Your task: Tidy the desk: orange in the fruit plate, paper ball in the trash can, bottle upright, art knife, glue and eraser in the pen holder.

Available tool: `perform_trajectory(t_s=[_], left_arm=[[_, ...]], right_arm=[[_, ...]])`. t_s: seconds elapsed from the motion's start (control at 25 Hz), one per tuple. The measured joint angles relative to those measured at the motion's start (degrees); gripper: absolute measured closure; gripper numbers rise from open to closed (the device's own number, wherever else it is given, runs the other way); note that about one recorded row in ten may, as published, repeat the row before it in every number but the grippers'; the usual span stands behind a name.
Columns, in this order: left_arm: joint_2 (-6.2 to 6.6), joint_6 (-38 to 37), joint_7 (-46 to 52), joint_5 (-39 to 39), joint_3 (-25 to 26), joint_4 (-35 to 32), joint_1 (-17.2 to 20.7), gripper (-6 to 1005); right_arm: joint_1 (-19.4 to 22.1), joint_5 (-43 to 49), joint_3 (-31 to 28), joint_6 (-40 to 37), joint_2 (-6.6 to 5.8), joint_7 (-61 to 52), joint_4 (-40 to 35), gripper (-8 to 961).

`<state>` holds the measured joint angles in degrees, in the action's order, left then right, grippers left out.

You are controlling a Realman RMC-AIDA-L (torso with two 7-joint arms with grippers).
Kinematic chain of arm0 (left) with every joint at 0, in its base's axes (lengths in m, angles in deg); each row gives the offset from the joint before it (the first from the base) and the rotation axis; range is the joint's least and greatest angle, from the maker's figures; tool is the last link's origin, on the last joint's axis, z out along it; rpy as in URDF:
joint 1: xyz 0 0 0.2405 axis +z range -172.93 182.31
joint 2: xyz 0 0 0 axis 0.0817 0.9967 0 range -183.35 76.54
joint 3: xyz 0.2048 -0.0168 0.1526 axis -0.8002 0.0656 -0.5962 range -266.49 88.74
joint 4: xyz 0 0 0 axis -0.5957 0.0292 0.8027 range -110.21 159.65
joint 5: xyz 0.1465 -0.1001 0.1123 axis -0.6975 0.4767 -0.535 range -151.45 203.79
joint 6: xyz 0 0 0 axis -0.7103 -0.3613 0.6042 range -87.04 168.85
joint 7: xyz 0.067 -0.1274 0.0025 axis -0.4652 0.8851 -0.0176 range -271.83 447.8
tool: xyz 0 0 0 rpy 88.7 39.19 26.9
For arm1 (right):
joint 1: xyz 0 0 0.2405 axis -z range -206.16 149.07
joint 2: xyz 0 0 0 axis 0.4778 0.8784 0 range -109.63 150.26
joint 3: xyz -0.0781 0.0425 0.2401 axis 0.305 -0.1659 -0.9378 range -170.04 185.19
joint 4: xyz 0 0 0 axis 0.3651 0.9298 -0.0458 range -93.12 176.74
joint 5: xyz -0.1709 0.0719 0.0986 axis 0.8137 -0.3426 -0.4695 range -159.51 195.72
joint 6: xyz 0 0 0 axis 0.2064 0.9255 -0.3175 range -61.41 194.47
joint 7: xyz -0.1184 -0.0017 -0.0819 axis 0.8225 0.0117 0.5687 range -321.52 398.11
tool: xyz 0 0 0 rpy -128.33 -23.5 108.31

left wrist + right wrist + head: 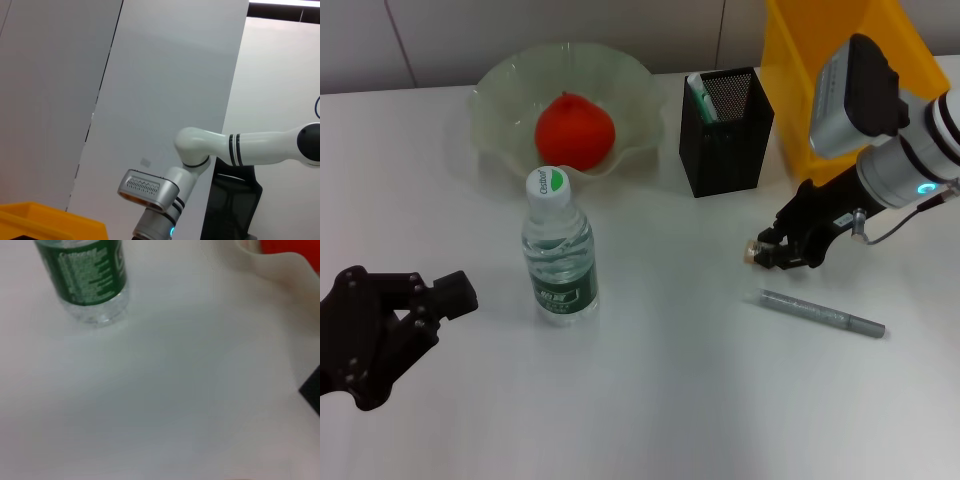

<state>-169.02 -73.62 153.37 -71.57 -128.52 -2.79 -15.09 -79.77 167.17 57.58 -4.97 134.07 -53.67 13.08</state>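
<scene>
White table (650,400) fills the head view, with grey wall panels behind it. At about 11 o'clock stands the fruit plate (500,90), a pale wavy bowl, and the orange (574,130) lies inside it. Just in front of the plate, the bottle (558,250) stands upright with its cap on and a green label. At 1 o'clock is the black mesh pen holder (725,130), with a green and white thing, maybe the glue, standing inside at its left side. Beside it, at 2 o'clock, is the yellow trash can (840,60). The right gripper (770,250) is at 3 o'clock, low over the table, and its fingers are closed on a small pale block, the eraser (752,252). Near it, toward 4 o'clock, the grey art knife (820,313) lies flat on the table. The left gripper (430,300) rests at 8 o'clock, well apart from the bottle, with its fingers nearly closed and holding nothing.
</scene>
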Motion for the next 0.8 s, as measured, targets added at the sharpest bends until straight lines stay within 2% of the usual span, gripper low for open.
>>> perform_trajectory(t_s=[0.12, 0.16, 0.2, 0.32, 0.36, 0.4, 0.48, 0.52, 0.56, 0.6, 0.76, 0.8], left_arm=[[0.20, 0.00, 0.00, 0.00, 0.00, 0.00, 0.00, 972], [0.25, -0.01, 0.01, 0.00, 0.00, 0.00, 0.00, 972], [0.28, -0.01, 0.02, 0.00, 0.00, 0.00, 0.00, 971], [0.47, -0.01, 0.13, 0.01, 0.00, 0.00, -0.07, 971], [0.52, -0.01, 0.17, 0.02, 0.00, 0.00, -0.22, 971], [0.52, -0.01, 0.17, 0.02, 0.00, 0.00, -0.22, 971], [0.62, -0.07, 0.23, 0.06, 0.00, 0.00, -0.40, 971], [0.62, -0.07, 0.23, 0.06, 0.00, 0.00, -0.40, 971], [0.66, -0.09, 0.24, 0.10, 0.00, 0.00, -0.43, 971], [0.66, -0.09, 0.24, 0.10, 0.00, 0.00, -0.43, 971], [0.67, -0.13, 0.15, 0.35, 0.00, 0.00, -0.39, 971], [0.67, -0.13, 0.15, 0.35, 0.00, 0.00, -0.39, 971]], right_arm=[[0.93, 0.07, -0.05, -1.02, 0.72, -1.41, -3.47, 708], [2.34, 0.24, -0.01, -3.32, 1.89, -2.51, -8.25, 708], [2.34, 0.24, -0.01, -3.32, 1.89, -2.51, -8.25, 708], [4.63, 0.44, 0.02, -7.65, 3.93, -4.08, -16.40, 708], [5.81, 0.41, 0.18, -10.95, 4.92, -5.27, -21.83, 707], [5.81, 0.41, 0.18, -10.95, 4.92, -5.27, -21.83, 707], [7.22, -1.20, 1.40, -16.25, 5.29, -8.19, -29.56, 707], [7.22, -1.20, 1.40, -16.25, 5.29, -8.19, -29.56, 707], [8.51, -2.91, 2.87, -17.92, 5.32, -9.85, -34.42, 707], [8.51, -2.91, 2.87, -17.92, 5.32, -9.85, -34.42, 707], [10.75, -5.62, 5.77, -18.45, 5.24, -12.77, -43.60, 706], [10.75, -5.62, 5.77, -18.45, 5.24, -12.77, -43.60, 706]])
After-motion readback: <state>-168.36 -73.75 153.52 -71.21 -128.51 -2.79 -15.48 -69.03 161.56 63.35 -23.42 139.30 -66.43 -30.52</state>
